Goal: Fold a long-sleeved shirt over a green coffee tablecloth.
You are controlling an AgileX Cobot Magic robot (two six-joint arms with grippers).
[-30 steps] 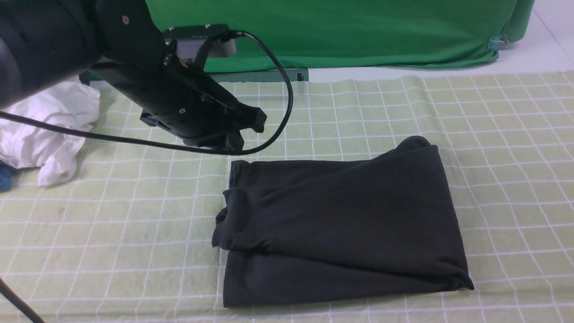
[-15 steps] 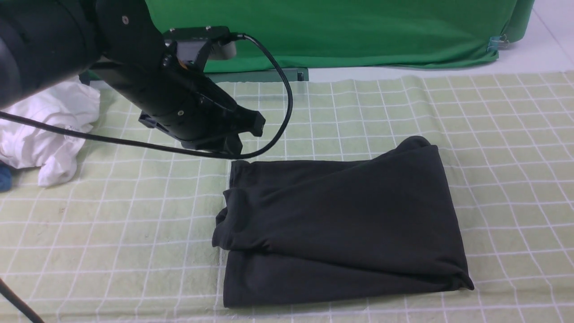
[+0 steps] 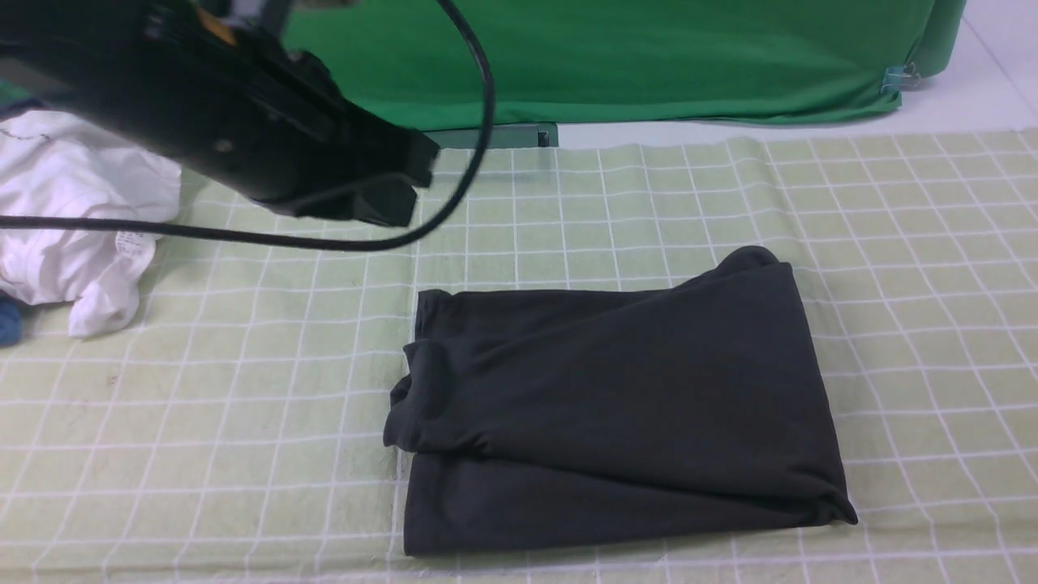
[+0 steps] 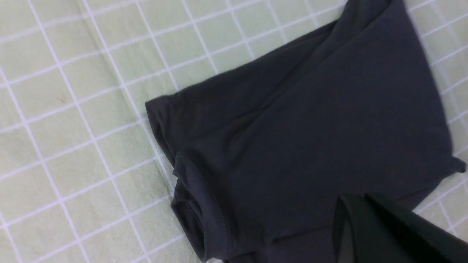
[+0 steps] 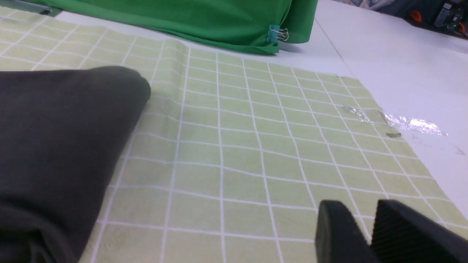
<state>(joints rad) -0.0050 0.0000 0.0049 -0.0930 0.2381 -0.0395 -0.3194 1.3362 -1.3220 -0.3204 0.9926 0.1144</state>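
The long-sleeved shirt [image 3: 616, 405] lies folded into a dark rectangle on the green coffee tablecloth [image 3: 203, 405], with its collar end to the left. My left gripper [image 3: 389, 195] hangs above the cloth, up and to the left of the shirt's far left corner, clear of it. In the left wrist view its jaws [image 4: 356, 197] are together, empty, over the shirt [image 4: 310, 128] and the tablecloth [image 4: 73, 128]. My right gripper [image 5: 360, 210] is low over the tablecloth [image 5: 256, 146], to the right of the shirt [image 5: 55, 128]. Its fingertips stand slightly apart with nothing between them.
A crumpled white garment [image 3: 73, 219] lies at the far left. A bright green fabric sheet [image 3: 608, 57] hangs along the back, held by a clip [image 5: 276, 33]. A black cable [image 3: 478, 122] loops off the left arm. Bare white table [image 5: 402, 73] lies beyond the cloth's right edge.
My left arm has risen and drawn back to the left, away from the shirt's far left corner. The shirt has not moved.
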